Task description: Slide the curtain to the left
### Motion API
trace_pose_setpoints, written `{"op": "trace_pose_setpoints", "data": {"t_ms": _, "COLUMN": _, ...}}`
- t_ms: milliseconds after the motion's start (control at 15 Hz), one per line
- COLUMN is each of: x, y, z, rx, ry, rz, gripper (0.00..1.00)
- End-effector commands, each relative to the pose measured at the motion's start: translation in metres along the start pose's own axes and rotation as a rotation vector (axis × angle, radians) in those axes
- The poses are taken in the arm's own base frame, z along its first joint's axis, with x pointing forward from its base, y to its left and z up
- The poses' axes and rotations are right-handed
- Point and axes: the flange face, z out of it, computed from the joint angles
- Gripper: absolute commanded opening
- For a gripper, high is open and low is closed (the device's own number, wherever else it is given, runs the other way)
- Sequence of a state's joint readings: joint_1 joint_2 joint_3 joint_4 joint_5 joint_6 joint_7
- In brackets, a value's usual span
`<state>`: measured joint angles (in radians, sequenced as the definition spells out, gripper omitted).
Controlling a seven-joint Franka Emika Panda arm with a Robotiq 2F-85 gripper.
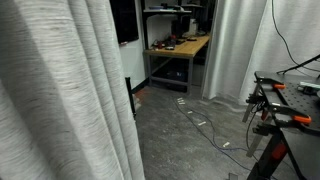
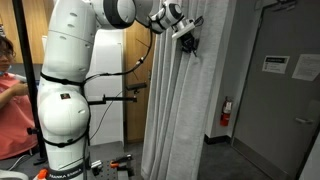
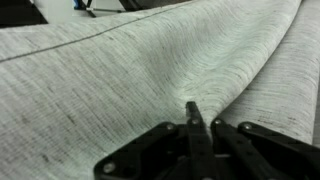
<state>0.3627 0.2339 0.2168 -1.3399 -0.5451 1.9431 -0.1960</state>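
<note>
Curtain [image 3: 150,80] fills the wrist view, grey woven folds right against the gripper [image 3: 193,112] — jaws squeezed fully together, seemingly pinching a fold, though it's blurry. In an exterior view the arm [image 2: 70,80] reaches high up beside it.

The grey floor [image 1: 190,145] has loose cables [image 1: 203,119] lying on it, and the wooden counter [image 1: 190,44] behind bears small, indistinct items.

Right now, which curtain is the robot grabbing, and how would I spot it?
Find the big white robot arm. Its gripper reaches up high and pinches the curtain beside it. That curtain is grey, streaky and deeply folded, unlike the smoother, paler drapes farther back.
</note>
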Motion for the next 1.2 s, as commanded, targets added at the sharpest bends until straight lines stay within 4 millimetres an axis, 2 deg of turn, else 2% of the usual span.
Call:
{"op": "trace_pose_setpoints", "data": {"t_ms": 0, "x": -0.066, "y": 0.014, "z": 0.011, "rx": 0.034, "ry": -0.084, "rz": 0.145, "gripper": 0.00}}
{"op": "trace_pose_setpoints", "data": {"t_ms": 200, "x": -0.107, "y": 0.022, "z": 0.012, "rx": 0.022, "ry": -0.139, "rz": 0.225, "gripper": 0.00}}
{"op": "trace_pose_setpoints", "data": {"t_ms": 467, "x": -0.148, "y": 0.017, "z": -0.002, "rx": -0.003, "ry": -0.183, "rz": 0.300, "gripper": 0.00}}
{"op": "trace_pose_setpoints", "data": {"t_ms": 933, "x": -0.208, "y": 0.016, "z": -0.028, "rx": -0.051, "ry": -0.212, "rz": 0.475, "gripper": 0.00}}
{"op": "trace_pose_setpoints", "data": {"t_ms": 1133, "x": -0.223, "y": 0.019, "z": -0.035, "rx": -0.075, "ry": -0.217, "rz": 0.552, "gripper": 0.00}}
